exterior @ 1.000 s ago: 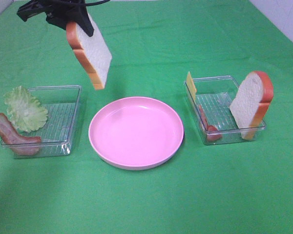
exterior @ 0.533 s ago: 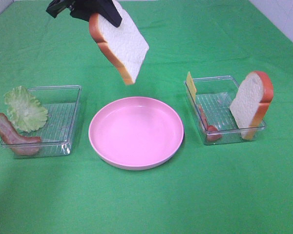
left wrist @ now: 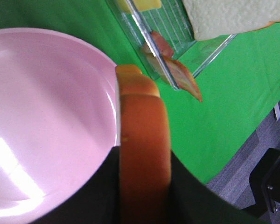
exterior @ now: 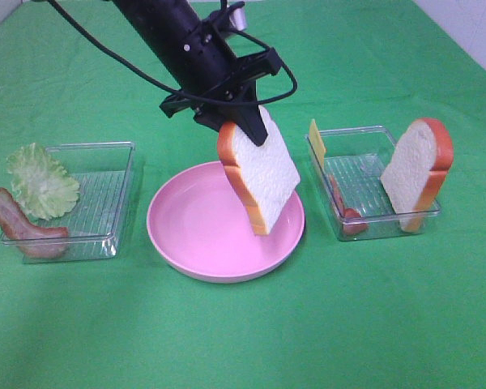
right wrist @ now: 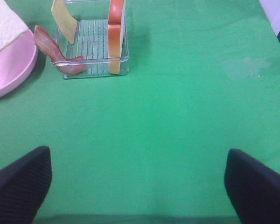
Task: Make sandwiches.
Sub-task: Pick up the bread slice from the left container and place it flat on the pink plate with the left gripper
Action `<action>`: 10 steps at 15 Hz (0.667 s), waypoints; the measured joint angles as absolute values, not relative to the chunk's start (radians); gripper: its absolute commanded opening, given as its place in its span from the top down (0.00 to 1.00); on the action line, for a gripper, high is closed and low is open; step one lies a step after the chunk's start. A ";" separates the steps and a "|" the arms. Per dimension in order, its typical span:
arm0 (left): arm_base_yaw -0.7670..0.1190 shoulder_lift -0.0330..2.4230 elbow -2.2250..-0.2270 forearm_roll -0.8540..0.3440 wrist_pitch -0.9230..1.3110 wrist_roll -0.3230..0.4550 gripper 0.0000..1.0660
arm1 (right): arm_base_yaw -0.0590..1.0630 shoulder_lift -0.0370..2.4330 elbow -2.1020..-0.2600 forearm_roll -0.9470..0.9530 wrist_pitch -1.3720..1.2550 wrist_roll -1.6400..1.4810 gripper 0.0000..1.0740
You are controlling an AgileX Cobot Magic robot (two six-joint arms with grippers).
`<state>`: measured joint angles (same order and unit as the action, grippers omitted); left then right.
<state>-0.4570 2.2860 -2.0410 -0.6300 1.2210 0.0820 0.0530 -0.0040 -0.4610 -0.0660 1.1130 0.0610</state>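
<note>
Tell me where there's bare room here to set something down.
Bare: the green cloth along the near side, in front of the pink plate and both trays, and right of the right tray. Also the right half of the left tray. Tight: the strips between plate and trays. Crowded: the right tray, and over the plate, where the held bread slice hangs.

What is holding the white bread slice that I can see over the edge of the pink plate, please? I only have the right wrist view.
Observer: The left gripper clamps the white toy bread slice with an orange-brown crust by its top, hanging it tilted over the round pink plate.
Operator: Thank you; is anything lying on the plate?
Observer: No, its surface is bare.
Operator: What is on the plate's other side?
Observer: A clear plastic rectangular tray, with a pale green lettuce leaf and a reddish-brown bacon strip at its outer end.
</note>
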 measured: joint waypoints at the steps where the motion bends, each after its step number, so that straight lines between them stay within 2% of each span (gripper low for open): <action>1: -0.457 2.321 -2.041 -0.627 1.221 0.077 0.90 | 0.053 -0.004 -0.461 -0.066 1.113 0.061 0.10; 5: -0.457 2.368 -2.041 -0.625 1.220 0.038 0.90 | 0.053 -0.004 -0.461 -0.066 1.113 0.061 0.10; 7: -0.457 2.380 -2.041 -0.604 1.220 0.035 0.85 | 0.053 -0.004 -0.461 -0.066 1.113 0.061 0.10; 9: -0.457 2.380 -2.041 -0.573 1.220 0.034 0.64 | 0.053 -0.004 -0.461 -0.066 1.113 0.061 0.10; 10: -0.457 2.380 -2.041 -0.560 1.220 0.033 0.48 | 0.053 -0.004 -0.461 -0.066 1.113 0.061 0.10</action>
